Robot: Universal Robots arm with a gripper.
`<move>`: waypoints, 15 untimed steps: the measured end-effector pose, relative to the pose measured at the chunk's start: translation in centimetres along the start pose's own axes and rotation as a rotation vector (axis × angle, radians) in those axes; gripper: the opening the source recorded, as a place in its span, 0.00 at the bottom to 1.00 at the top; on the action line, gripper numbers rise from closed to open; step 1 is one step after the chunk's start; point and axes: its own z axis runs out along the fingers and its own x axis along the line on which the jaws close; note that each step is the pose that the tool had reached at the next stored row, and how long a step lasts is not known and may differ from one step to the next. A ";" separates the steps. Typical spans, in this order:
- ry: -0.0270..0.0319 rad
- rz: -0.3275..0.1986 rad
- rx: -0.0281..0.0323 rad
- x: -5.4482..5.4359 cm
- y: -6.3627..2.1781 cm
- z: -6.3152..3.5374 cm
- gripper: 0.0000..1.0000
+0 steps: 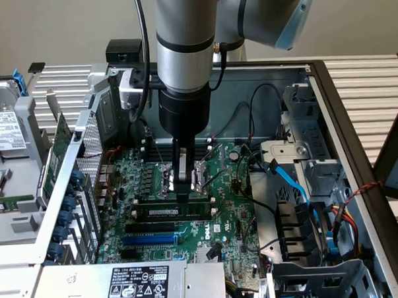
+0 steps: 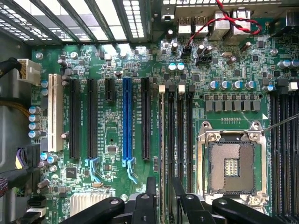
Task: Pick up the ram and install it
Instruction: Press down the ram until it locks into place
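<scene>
Over the ram (image 1: 160, 212) at mid-length with the claw (image 1: 182, 188) open.
Set on edge, ends toward the exterior view's left and the exterior view's right.

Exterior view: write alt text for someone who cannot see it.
A grey robot arm reaches down into an open computer case, its gripper at the middle of the ram, a green stick standing on edge on the motherboard beside the CPU socket. Cables lie at the exterior view's right.

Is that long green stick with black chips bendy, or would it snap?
The ram looks like a thin, flat board, so probably stiff and light, not bendy. It stands on its narrow edge, so it might tip unless something holds it. Its chips look delicate; hard pushing could crack it.
</scene>
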 end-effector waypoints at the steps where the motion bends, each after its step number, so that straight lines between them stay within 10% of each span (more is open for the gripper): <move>1: 0.0001 0.000 -0.0024 0.0 0.00 0.00 0.27; 15: 0.0007 0.002 -0.0106 0.1 1.06 0.04 0.27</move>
